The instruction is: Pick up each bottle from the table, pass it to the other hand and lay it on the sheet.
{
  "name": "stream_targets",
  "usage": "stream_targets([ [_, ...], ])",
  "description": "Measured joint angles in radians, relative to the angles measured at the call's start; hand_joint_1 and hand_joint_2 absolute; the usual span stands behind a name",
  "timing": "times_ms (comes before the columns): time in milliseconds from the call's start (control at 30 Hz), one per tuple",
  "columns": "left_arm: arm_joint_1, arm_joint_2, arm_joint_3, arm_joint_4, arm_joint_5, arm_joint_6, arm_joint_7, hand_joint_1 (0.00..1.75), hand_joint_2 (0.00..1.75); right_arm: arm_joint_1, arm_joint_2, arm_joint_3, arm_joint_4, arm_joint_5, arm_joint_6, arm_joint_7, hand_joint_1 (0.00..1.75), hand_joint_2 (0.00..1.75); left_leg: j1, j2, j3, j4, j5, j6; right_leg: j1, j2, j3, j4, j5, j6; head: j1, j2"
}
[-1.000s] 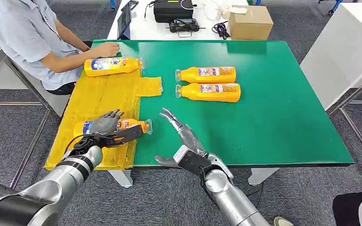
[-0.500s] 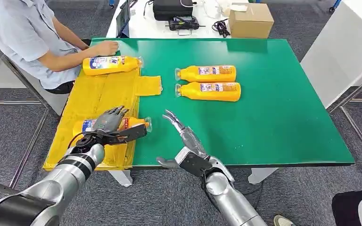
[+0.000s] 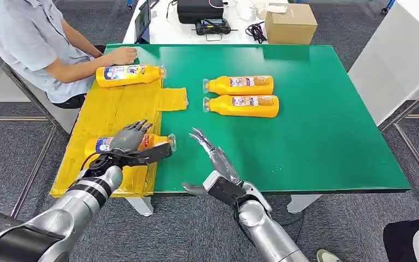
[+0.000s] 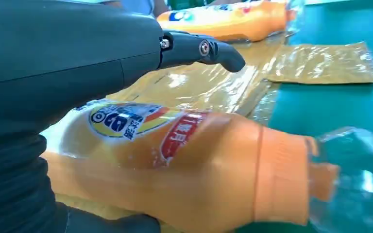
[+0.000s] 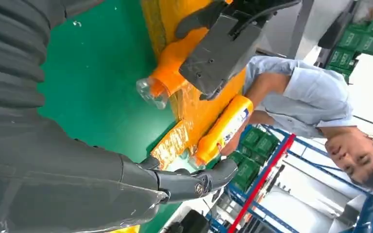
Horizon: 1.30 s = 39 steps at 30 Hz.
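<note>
An orange bottle (image 3: 101,145) (image 4: 175,160) lies on its side on the yellow sheet (image 3: 114,109), its clear cap poking over the sheet's edge onto the green table (image 3: 316,136). My left hand (image 3: 128,143) hovers over it with fingers spread and thumb low beside its body; it does not grip it. My right hand (image 3: 213,155) stands open just to the right of the cap, fingers straight. A second bottle (image 3: 128,75) (image 5: 223,128) lies at the sheet's far end. Two more bottles (image 3: 240,85) (image 3: 243,106) lie side by side on the table.
A person sits at the far left corner, one hand (image 3: 121,55) resting by the far bottle. A flap of the sheet (image 3: 172,99) juts toward the two bottles. A cardboard box (image 3: 290,23) and a black case (image 3: 199,11) stand on the white table behind.
My left hand's fingers have lifted and spread above the near bottle, which stays on the sheet. My right hand has barely moved. The camera shifted slightly.
</note>
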Motion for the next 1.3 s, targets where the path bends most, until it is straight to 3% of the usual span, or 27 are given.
stream_targets([
  [400, 0.021, 0.006, -0.033, -0.056, 0.032, -0.011, -0.023, 0.0, 1.75, 0.008, 0.0, -0.005, -0.002, 0.006, -0.001, 0.0, 0.0, 1.75, 0.0, 0.0, 0.0, 0.0, 0.0, 0.0, 0.0, 0.0, 0.0, 0.0, 0.0, 0.0, 0.0, 0.0],
  [1300, 0.148, 0.139, -0.17, -0.445, 0.103, -0.047, -0.01, 0.0, 1.75, 0.058, -0.003, -0.031, -0.02, 0.013, -0.005, -0.002, 0.0, 1.75, 0.0, 0.0, -0.001, 0.0, 0.0, 0.0, 0.0, 0.0, -0.001, 0.0, 0.0, 0.0, 0.0, 0.0],
])
